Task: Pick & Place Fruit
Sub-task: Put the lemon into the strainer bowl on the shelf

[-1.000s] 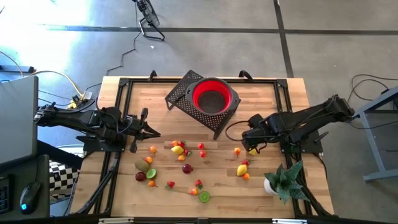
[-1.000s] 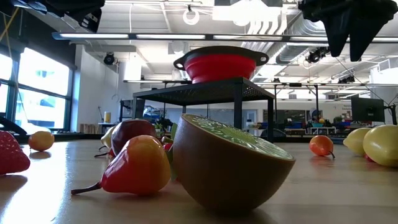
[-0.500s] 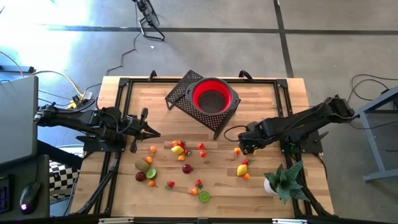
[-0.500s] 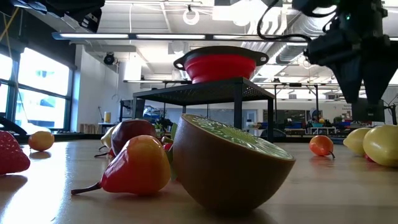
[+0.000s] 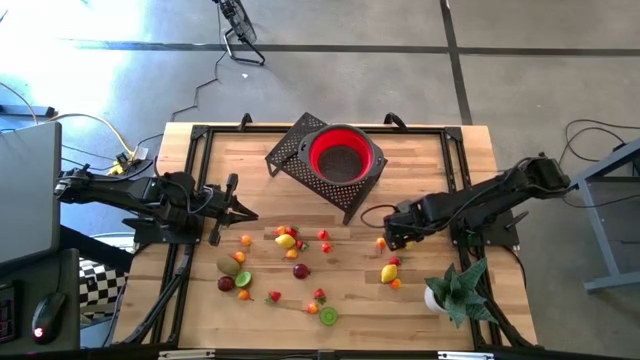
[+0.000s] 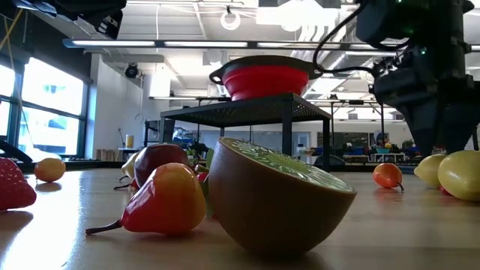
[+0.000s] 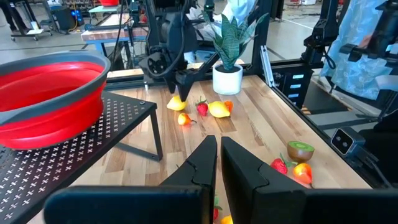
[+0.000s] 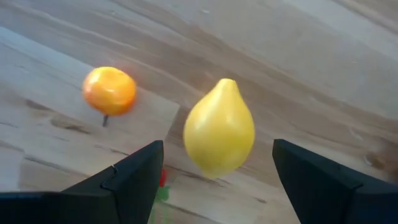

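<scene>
The butcher-block wooden table (image 5: 420,160) carried everything, so I read places off its edges. Near the middle of its far edge stood the black perforated metal stand (image 5: 290,152), and on it sat the red collapsible bowl (image 5: 344,154), raised and open-topped, which I judged was where the fruit belonged. At the near right corner stood the spiky green plant in its white pot (image 5: 455,290), no part of the job and only something to steer around.

The small toy fruits (image 5: 291,240) lay scattered across the near half of the table, loose on the wood, none visibly in the bowl. A cut kiwi half (image 6: 279,196) sat closest to the near edge, a red-and-yellow pear-shaped fruit (image 6: 166,201) just beside it.

My left gripper (image 5: 246,213) waited over the left edge with its fingers pressed together, holding nothing. My right gripper (image 5: 389,238) was low over the right half of the table with its fingers spread wide and empty, bracketing a smooth yellow lemon (image 8: 219,129) lying on the wood between them; that wide stance was there to clear its sides. A small orange fruit with a stem (image 8: 110,91) lay near it, outside my fingers.
</scene>
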You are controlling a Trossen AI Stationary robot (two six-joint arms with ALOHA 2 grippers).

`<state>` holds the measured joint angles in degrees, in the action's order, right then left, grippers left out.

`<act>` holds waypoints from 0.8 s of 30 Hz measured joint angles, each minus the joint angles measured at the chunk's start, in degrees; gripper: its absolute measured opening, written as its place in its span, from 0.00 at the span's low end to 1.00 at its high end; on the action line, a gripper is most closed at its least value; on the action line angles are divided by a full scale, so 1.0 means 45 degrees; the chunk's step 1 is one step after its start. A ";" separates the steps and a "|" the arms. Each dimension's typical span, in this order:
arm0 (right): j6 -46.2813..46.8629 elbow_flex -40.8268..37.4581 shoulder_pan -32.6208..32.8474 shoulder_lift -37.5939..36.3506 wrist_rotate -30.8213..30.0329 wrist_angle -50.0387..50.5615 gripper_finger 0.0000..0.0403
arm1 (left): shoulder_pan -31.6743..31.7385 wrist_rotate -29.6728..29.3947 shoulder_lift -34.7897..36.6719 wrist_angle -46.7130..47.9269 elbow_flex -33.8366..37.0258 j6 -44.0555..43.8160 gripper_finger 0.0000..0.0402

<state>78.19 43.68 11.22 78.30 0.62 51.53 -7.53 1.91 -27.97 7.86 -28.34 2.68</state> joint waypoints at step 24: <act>0.0345 -0.1360 0.0005 0.0000 0.0092 -0.2169 0.73 | 0.0000 0.0000 -0.0004 0.0213 0.0000 0.0000 0.05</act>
<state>79.75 37.56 11.25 78.30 1.04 41.78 -7.53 1.91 -27.99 8.82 -28.34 2.68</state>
